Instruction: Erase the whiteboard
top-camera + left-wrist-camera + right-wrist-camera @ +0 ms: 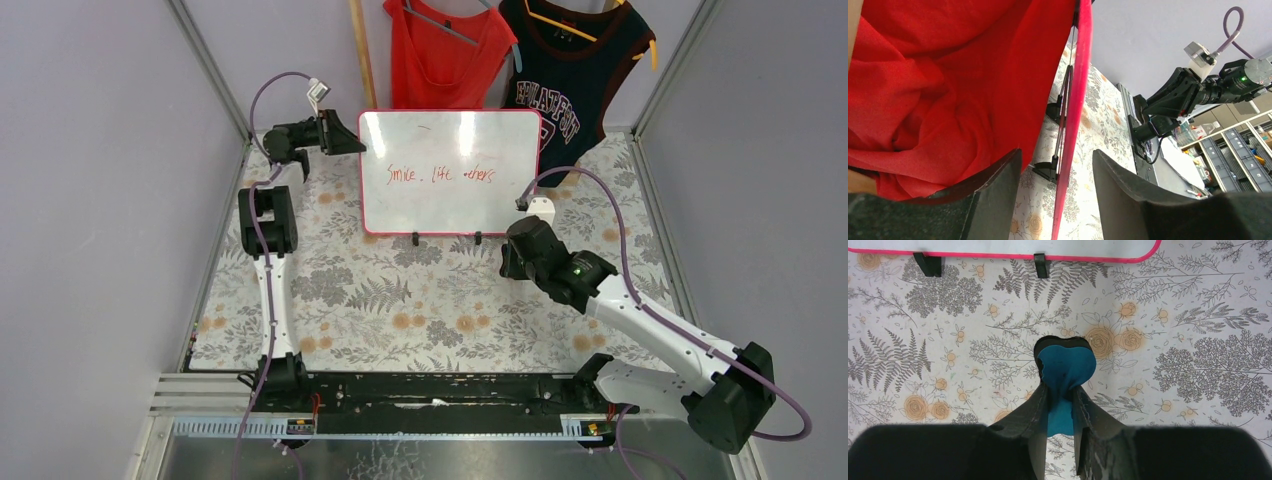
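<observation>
Arrangement for wiping, read from left to right. At the left, the left tool stands at the upper left edge of the large glossy whiteboard with rounded corners and a thin pink-red frame. Its wrist view shows both fingers spread, with the frame edge passing between them and a gap visible on either side, so the tool brackets the edge without pinching it. The position suggests it is there to brace the board against the push of wiping.

The whiteboard stands nearly upright on two small black feet at the far middle of the floral-patterned table. One line of red handwriting runs across its face, so wiping has not yet reached the text. A red sleeveless top and a dark lettered jersey hang behind it.

At the right, the right tool hovers above the table in front of the board's lower right corner, apart from its face. Its fingers are clamped on a small blue soft-bodied eraser. The eraser is squeezed narrow at the grip, and its broad end projects forward so that this end, not the fingers, would meet the board. The likely next step is to lift the eraser to the height of the writing.
</observation>
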